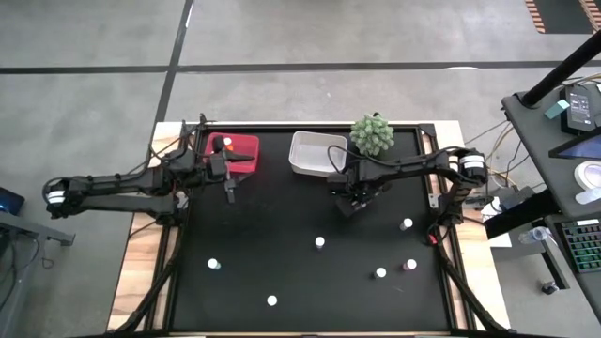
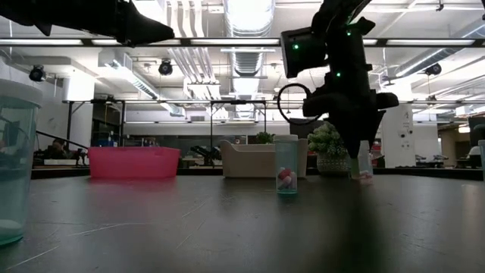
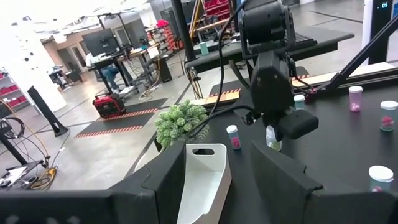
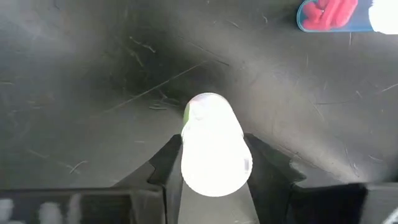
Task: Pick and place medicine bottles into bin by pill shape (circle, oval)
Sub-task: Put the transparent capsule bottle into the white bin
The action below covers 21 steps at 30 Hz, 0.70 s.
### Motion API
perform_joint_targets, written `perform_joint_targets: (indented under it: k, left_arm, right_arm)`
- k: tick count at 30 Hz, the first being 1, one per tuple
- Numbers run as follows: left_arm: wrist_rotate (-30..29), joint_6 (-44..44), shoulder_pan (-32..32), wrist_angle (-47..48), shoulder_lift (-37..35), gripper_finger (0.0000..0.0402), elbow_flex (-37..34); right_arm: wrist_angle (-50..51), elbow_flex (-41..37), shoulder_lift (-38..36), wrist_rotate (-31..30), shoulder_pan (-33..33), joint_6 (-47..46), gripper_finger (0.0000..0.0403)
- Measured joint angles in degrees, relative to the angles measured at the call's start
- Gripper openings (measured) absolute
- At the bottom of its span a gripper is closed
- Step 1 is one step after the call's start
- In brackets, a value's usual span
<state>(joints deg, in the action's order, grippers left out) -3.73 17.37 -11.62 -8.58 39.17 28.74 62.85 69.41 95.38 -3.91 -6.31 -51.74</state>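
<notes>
My right gripper [image 1: 353, 203] is shut on a small medicine bottle with a white cap [image 4: 211, 146], in front of the white bin [image 1: 315, 153]. The held bottle also shows in the left wrist view [image 3: 272, 137] and the low view [image 2: 364, 163]. My left gripper [image 1: 230, 191] is open and empty, just in front of the red bin [image 1: 242, 158], which holds one bottle [image 1: 228, 144]. Several more bottles stand upright on the black table, such as one with red pills [image 1: 319, 242] and one near the right edge [image 1: 407, 224]. My right gripper pinches the bottle's upper sides, just below the white cap [image 4: 191, 149], between its two fingers. The fingers come from above, pointing down. The bottle stays upright. Whether its base is on the table or just above it, I cannot tell.
A green spiky plant [image 1: 373, 134] stands at the far edge, right of the white bin. Loose bottles stand at the near right [image 1: 380, 273], [image 1: 410, 265] and near left [image 1: 213, 264], [image 1: 271, 300]. A bottle with red pills [image 4: 329, 15] stands close to my right gripper.
</notes>
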Motion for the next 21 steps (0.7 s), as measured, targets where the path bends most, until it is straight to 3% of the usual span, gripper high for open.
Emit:
perform_joint_targets:
  k: [7, 14, 21]
  left_arm:
    - [-0.18, 0.02, 0.0, -0.46, -0.28, 0.0164, 0.08]
    - [-0.24, 0.06, 0.0, -0.45, -0.58, 0.0164, 0.08]
    - [-0.23, 0.11, 0.02, -0.42, -0.68, 0.0164, 0.08]
  right_arm:
    - [-0.08, 4.14, -1.67, 1.54, 0.0, -0.2, 0.0139]
    - [-0.63, 15.75, 0.34, 1.44, -1.77, 3.93, 0.0136]
    - [-0.49, 29.0, 7.13, 1.36, -6.57, 13.56, 0.0135]
